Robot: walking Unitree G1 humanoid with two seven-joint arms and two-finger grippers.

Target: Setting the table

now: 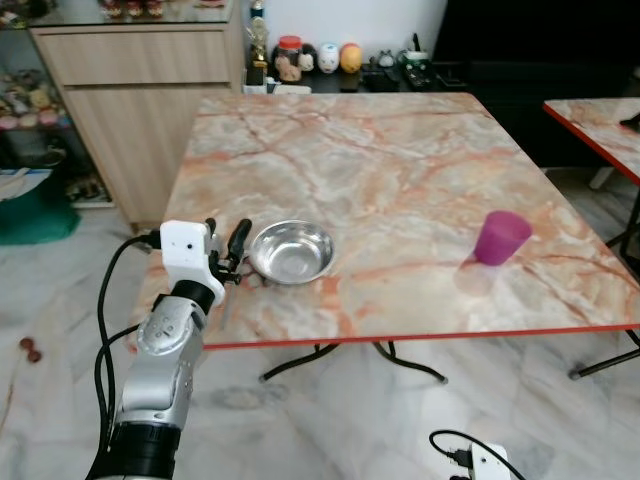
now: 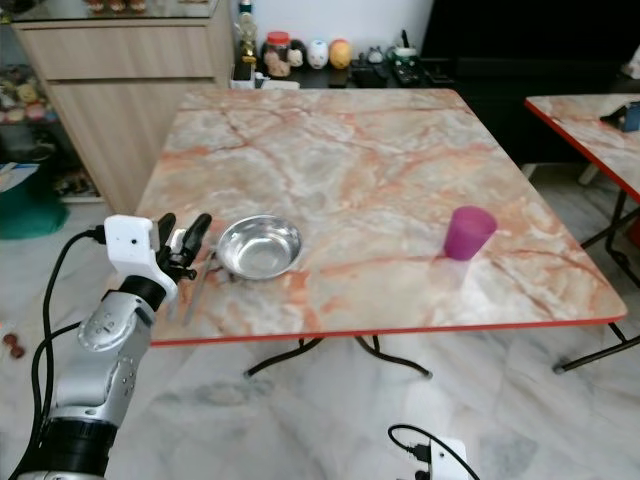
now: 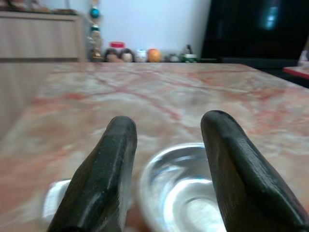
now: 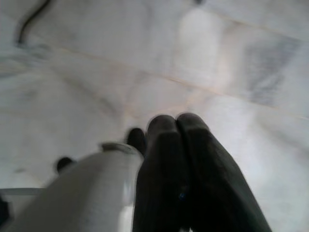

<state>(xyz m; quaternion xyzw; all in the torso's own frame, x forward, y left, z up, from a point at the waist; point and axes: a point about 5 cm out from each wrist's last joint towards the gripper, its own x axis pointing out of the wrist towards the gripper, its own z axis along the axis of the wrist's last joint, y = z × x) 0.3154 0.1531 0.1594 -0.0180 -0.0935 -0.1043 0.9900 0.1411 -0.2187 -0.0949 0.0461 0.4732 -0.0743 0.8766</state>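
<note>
Left gripper [image 1: 232, 250] is raised at the near-left corner of the marble table [image 1: 400, 180], fingers spread apart with nothing between them; the steel bowl [image 1: 291, 251] sits just beyond the fingertips and slightly to the gripper's right, close but not touching as far as the head views show; left wrist view confirms it, bowl rim showing in the gap between the two black fingers [image 3: 104, 174], gripper looking low along the tabletop; a thin silvery utensil [image 2: 200, 282], probably a spoon or fork, lies on the table just beside the bowl, under the gripper, long axis running roughly from the table's near edge toward the bowl; too small to name for sure; purple cup [image 1: 500, 237] stands upright well off to the gripper's right, near the right edge of the table, far from the left arm; right gripper [image 4: 176, 164] hangs idle low over the floor, fingers pressed together, holding nothing; judgement: left arm is the nearer by far to both bowl and utensil, so any next grasp there is a short reach forward and down; cup would fall to the right arm, which would first have to come up from below table level.
</note>
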